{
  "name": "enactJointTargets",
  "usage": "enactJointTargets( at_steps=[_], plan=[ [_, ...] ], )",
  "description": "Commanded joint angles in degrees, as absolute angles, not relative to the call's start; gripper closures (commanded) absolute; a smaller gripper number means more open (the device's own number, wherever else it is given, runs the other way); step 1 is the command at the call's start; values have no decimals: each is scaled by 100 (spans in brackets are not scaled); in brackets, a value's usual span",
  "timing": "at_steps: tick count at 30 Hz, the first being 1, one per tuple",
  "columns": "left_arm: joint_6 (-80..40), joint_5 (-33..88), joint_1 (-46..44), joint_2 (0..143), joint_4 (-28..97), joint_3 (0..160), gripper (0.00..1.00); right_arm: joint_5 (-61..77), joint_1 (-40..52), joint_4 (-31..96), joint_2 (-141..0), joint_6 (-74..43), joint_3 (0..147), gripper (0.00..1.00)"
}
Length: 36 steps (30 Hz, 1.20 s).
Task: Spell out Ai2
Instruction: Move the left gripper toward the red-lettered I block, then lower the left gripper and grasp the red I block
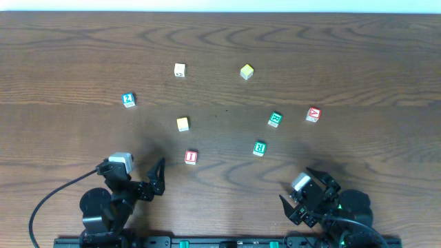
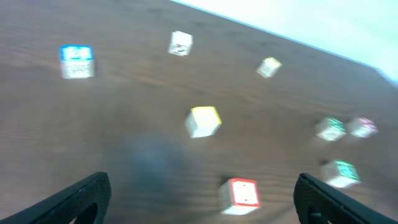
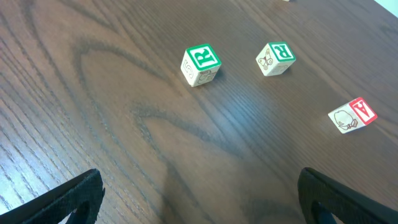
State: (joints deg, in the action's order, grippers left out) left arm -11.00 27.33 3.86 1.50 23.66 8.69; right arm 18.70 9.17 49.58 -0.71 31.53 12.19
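A cube (image 1: 313, 114) sits on the right of the surface (image 1: 69, 55), near a green R cube (image 1: 275, 119). I cube (image 1: 191, 157) is at the front, left of centre, closest to the left fingers (image 2: 81, 198). 2 cube (image 1: 128, 100) is far left, well apart from both. Letters not in a row. Yellow cube (image 1: 182, 124) sits between 2 and I. Left fingers spread wide, empty. Right fingers (image 3: 68, 199) likewise.

Red "A" on the A cube (image 3: 353, 115), seen tilted. Green "R" on top of the R cube (image 3: 201, 64), and the same on the second R cube (image 3: 275, 58). Red "I" on the I cube (image 1: 191, 157). Blue "2", small and barely legible, on the 2 cube (image 1: 128, 100).
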Motion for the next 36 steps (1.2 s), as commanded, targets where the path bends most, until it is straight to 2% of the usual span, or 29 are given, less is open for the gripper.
enactJointTargets(
  at_steps=[1, 9, 23, 29, 36],
  plan=[
    [-1358, 3326, 213, 467, 2010, 805, 4, 1973, 869, 4958, -32, 3183, 1135, 1],
    [-1149, 2676, -449, 2276, 1741, 1304, 5, 1973, 869, 4956, -32, 3183, 1135, 1],
    [-510, 572, -2231, 6128, 2126, 3844, 4, 1973, 869, 4956, -32, 3183, 1135, 1],
    [-731, 532, -2696, 7647, 2696, 4668, 5, 1973, 869, 4958, -32, 3183, 1135, 1],
    [-993, 1068, -2744, 8132, 2897, 4805, 5, 1973, 869, 4958, -32, 3183, 1135, 1]
  ],
)
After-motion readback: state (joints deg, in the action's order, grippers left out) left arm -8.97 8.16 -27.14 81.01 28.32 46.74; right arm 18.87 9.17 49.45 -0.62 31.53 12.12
